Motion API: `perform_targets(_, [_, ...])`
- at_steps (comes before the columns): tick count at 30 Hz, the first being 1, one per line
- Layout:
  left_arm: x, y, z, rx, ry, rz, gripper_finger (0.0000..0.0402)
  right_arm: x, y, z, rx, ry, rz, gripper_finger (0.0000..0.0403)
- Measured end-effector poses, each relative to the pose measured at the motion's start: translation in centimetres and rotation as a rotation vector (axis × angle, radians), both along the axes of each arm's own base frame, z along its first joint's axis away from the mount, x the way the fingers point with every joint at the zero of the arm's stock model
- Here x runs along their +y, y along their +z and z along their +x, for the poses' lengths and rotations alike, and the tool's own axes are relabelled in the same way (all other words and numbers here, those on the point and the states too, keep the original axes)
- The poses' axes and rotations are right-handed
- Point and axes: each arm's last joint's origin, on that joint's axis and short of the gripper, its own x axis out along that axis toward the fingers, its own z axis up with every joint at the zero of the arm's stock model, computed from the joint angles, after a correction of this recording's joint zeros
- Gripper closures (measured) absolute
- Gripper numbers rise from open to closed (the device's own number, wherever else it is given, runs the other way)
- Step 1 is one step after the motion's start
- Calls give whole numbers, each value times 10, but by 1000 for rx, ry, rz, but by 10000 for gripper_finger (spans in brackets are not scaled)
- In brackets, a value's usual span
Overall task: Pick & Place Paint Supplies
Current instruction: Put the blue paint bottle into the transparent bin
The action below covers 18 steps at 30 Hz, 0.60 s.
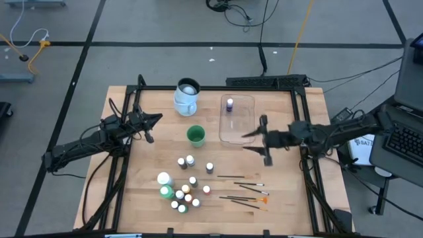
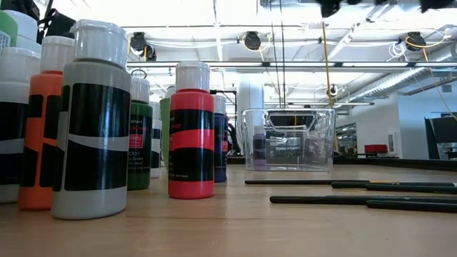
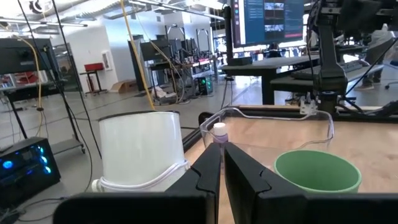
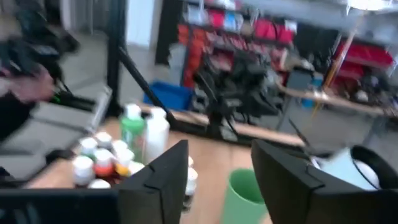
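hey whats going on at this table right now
A two-armed robot is sorting paint supplies. One small purple bottle already stands in the clear tub. The right gripper hangs open and empty by the tub's near edge. The other small bottles and the brushes lie on the wood nearer the front. The left gripper waits shut, left of the green cup.

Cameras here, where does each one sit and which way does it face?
High view: overhead, straight down; both arms, right gripper open beside the clear rectangular plastic tub.
Low view: tabletop level, past small paint bottles; right gripper partly in view at the top edge.
Left wrist: shut left gripper facing the green cup.
Right wrist: open fingers.
Wrist views share the cup.
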Motion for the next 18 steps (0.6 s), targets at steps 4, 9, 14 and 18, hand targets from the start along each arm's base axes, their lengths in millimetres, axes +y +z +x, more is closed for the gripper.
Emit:
perform_targets(4, [0, 0, 0, 2, 1, 12, 376, 1, -30, -19, -18, -104, -2, 296])
perform_targets(9, [0, 0, 0, 11, 3, 31, 376, -5, -73, -34, -48, -196, 1, 376])
perform_targets(14, [0, 0, 0, 17, 4, 44, 376, -5, -92, -43, -110, -143, -3, 392])
perform_targets(18, [0, 0, 0, 13, 4, 42, 376, -5, -100, -44, -85, -137, 3, 383])
